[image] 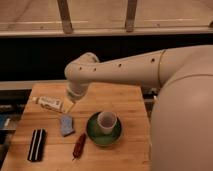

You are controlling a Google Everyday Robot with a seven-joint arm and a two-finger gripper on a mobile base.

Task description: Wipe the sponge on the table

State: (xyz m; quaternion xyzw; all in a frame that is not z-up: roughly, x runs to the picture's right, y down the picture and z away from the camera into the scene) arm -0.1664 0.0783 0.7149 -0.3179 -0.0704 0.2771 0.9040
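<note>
Noted gripper (69,105) pointing down over table (127,102), toward far-left corner, just behind sponge (66,125). Could not tell whether open or closed. Saw wrist bent sharply downward near far edge. Traced forearm running almost level, reaching in from beyond right edge. Found sponge lying flat left of centre, between white tube (49,103) and green plate (95,135).

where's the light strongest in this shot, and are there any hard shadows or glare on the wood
Camera view: warm, dim light, strongest on the arm's pale shell. Camera view: the band behind the table is almost black. Camera view: no glare on the wood, only a soft shadow around the green plate. Camera view: the gripper, well above the table's left half just behind the sponge, throws no clear shadow.
</note>
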